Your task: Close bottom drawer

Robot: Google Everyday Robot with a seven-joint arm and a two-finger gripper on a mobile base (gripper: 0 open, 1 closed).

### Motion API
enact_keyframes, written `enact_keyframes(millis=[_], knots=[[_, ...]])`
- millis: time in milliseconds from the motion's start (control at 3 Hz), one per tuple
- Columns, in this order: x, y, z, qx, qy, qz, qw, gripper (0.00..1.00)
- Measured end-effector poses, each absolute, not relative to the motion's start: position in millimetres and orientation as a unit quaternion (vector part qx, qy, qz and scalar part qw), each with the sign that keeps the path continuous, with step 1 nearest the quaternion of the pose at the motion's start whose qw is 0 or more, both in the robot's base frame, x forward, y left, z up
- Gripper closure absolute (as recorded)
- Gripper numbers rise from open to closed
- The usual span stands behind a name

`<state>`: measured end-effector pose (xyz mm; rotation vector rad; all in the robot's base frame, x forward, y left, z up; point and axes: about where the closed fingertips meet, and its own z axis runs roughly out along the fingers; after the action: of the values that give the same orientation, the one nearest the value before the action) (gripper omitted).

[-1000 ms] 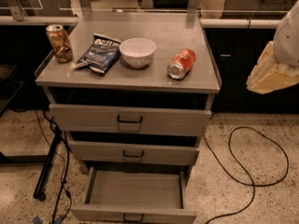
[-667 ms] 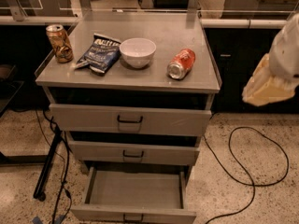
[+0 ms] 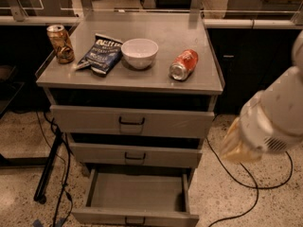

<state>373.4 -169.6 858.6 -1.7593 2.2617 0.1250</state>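
Observation:
The bottom drawer (image 3: 136, 193) of the grey metal cabinet is pulled far out, and its plain grey tray is empty. Its shallow front with a small black wire handle (image 3: 134, 220) sits at the lower edge of the camera view. The middle drawer (image 3: 135, 155) and the taller top drawer (image 3: 131, 121) are pushed in. My gripper (image 3: 235, 149) shows as a blurred yellowish end on the white arm (image 3: 274, 115), in the air to the right of the cabinet at about middle-drawer height, apart from every drawer.
On the cabinet top (image 3: 142, 77) are an upright brown can (image 3: 60, 43), a blue chip bag (image 3: 100, 55), a white bowl (image 3: 139, 52) and a red can (image 3: 183, 64) on its side. Black cables (image 3: 246, 183) lie on the speckled floor right of the cabinet. A black stand (image 3: 49, 167) leans at its left.
My arm and gripper have moved down and to the left, closer to the cabinet's right side. The drawers and the things on top have not moved.

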Motion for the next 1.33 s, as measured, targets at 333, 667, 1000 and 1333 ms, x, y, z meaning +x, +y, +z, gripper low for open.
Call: enact_keyframes(millis=[333,667,1000,1333], knots=[[358.1,-167.7,830.5,-0.609,0.783,0.056,0.111,1.00],[358.1,-167.7,830.5,-0.609,0.783,0.056,0.111,1.00],[351.3,-163.9,797.4,-0.605,0.786,0.079,0.102,1.00],[346.3,-158.6,743.5,-0.596,0.791,0.109,0.086,1.00]])
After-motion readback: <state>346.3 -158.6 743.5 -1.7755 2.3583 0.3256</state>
